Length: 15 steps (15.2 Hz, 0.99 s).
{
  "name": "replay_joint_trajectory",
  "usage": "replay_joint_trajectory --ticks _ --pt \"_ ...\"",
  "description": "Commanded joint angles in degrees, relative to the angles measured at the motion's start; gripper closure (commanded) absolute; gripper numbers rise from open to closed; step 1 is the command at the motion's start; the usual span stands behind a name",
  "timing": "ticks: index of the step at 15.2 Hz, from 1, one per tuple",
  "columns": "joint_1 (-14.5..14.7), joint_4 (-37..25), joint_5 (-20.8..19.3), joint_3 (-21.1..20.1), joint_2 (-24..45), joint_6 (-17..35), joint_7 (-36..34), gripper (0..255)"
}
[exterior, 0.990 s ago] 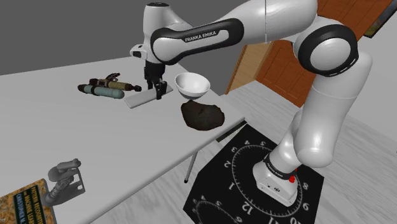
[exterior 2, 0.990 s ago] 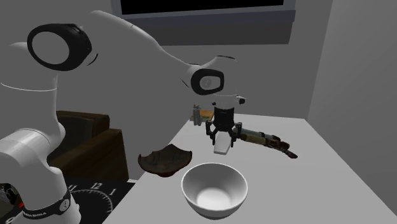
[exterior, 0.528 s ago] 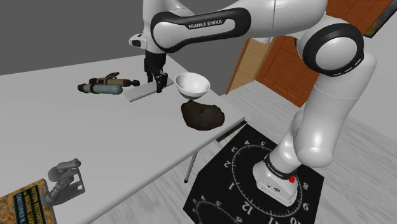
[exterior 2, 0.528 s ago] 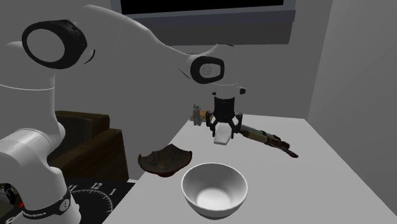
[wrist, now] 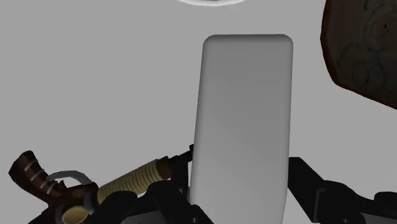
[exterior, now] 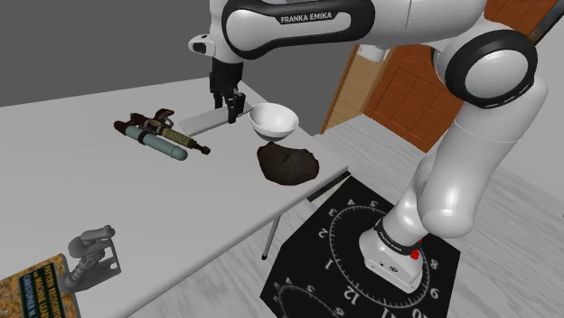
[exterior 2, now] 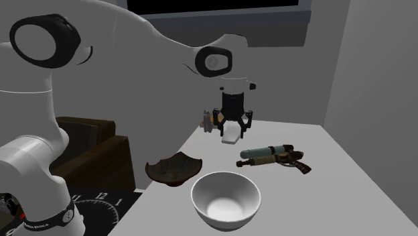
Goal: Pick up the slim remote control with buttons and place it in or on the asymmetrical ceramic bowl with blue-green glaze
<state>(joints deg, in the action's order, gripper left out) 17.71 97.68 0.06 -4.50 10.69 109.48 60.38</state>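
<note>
My gripper (exterior: 230,102) is shut on one end of a plain pale slab, the remote (exterior: 205,118), and holds it above the table, long end sticking out. In the second exterior view the gripper (exterior 2: 232,131) hangs straight down with the remote (exterior 2: 232,137) below it. The wrist view has the remote (wrist: 242,121) clasped between the black fingers (wrist: 310,188). The irregular dark brown bowl (exterior: 287,163) lies near the table's edge, also seen as the bowl (exterior 2: 174,167) and bowl (wrist: 364,51), off to the side of the gripper.
A round white bowl (exterior: 274,119) stands just beside the gripper, nearest in the second exterior view (exterior 2: 226,200). A toy water gun (exterior: 161,137) lies on the table off to the side of the remote. A dark grey tool (exterior: 90,257) and a printed box (exterior: 32,285) sit at the near corner.
The gripper has risen and carried the remote up off the table. The toy gun has slid and turned, now lying more toward the bowls in the second exterior view.
</note>
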Motion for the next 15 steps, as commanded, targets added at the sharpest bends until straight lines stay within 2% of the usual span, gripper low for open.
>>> replay_joint_trajectory --ticks 1,8,15 --pt "-0.3 5.5 0.4 0.1 -4.3 1.3 0.4 255" --pt "-1.2 24.3 1.6 1.0 -20.3 4.0 2.7 255" --pt "-1.7 39.5 1.9 2.5 -36.5 2.9 5.1 255"
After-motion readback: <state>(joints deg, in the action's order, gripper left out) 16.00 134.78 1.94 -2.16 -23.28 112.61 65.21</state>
